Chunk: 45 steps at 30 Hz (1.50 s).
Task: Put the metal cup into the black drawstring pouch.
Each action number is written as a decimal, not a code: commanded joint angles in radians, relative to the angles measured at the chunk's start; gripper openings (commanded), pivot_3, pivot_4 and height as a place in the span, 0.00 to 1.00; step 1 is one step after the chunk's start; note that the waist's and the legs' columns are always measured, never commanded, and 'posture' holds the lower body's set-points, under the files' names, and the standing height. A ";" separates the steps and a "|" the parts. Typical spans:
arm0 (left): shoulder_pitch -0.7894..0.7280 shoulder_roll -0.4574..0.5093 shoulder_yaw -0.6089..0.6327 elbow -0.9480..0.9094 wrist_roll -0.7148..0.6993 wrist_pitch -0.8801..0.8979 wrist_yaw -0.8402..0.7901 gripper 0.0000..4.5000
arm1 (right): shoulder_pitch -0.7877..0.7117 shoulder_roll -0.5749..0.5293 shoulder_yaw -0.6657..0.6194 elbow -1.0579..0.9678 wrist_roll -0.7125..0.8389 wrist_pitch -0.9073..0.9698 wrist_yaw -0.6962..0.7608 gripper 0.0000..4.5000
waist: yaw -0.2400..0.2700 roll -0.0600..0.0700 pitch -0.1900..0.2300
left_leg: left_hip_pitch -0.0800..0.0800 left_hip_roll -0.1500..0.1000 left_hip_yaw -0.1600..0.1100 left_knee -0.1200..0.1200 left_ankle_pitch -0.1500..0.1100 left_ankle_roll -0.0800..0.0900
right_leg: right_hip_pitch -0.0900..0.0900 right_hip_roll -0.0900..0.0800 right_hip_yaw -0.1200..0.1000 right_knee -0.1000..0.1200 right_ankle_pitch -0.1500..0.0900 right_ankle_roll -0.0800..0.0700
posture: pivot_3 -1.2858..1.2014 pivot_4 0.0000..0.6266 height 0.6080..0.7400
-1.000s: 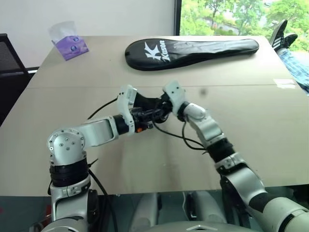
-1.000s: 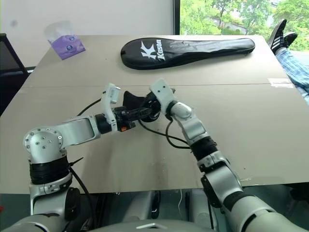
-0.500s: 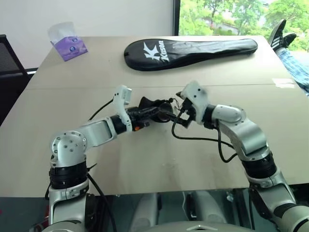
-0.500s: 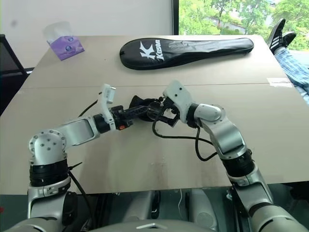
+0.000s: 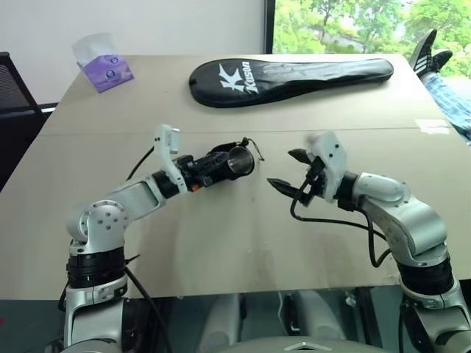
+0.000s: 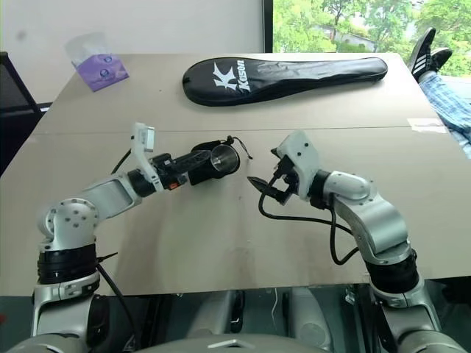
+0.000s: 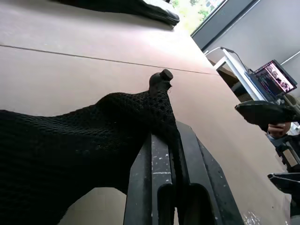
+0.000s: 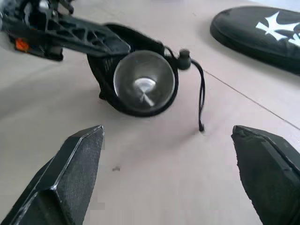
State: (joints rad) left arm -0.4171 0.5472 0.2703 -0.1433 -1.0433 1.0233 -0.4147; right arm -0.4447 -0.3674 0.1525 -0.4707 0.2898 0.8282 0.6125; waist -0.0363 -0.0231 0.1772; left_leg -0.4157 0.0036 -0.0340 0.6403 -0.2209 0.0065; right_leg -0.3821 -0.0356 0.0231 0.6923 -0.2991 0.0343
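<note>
Though its mouth shows, metal cup (image 8: 144, 83) sits hidden inside pouch (image 8: 107, 70).

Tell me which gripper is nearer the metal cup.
Left. The left gripper is shut on the black drawstring pouch with the metal cup sitting in its mouth. The right gripper is open, apart from the cup, facing its opening.

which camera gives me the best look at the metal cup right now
The right wrist view: the metal cup faces it open-mouthed, sitting inside the black drawstring pouch. The eye views show its rim small; in the left wrist view pouch fabric covers it.
</note>
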 commanded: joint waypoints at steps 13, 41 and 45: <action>0.091 0.185 0.066 -0.028 0.023 -0.024 -0.297 0.00 | -0.148 0.235 0.165 0.752 -0.278 -0.679 -0.146 0.99 | -0.005 0.000 0.001 | 0.000 0.000 0.001 -0.002 0.001 -0.001 | -0.001 0.000 -0.001 -0.001 0.000 0.000 | 0.52 0.24 1.00; 0.320 0.177 0.175 -0.243 -0.104 -0.048 -0.264 0.00 | -0.228 0.346 0.022 0.896 -0.277 -0.907 -0.172 0.01 | -0.004 0.000 0.002 | 0.000 0.001 0.001 -0.004 0.002 -0.004 | -0.003 -0.001 0.002 0.000 0.000 0.000 | 0.52 0.24 1.00; 0.314 0.162 0.156 -0.228 -0.096 -0.069 -0.279 0.00 | -0.197 0.317 0.024 0.780 -0.291 -0.842 -0.171 0.01 | -0.005 0.000 0.002 | 0.000 0.001 0.001 -0.004 0.002 -0.004 | -0.003 -0.001 0.002 0.000 0.000 0.000 | 0.52 0.24 1.00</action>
State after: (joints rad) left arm -0.0942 0.7100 0.4184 -0.3661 -1.1384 0.9851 -0.6756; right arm -0.6456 -0.0446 0.1790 0.3849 -0.0006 -0.0351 0.4463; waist -0.0413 -0.0233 0.1792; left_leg -0.4156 0.0045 -0.0325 0.6362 -0.2204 0.0055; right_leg -0.3849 -0.0366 0.0256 0.6923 -0.2990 0.0339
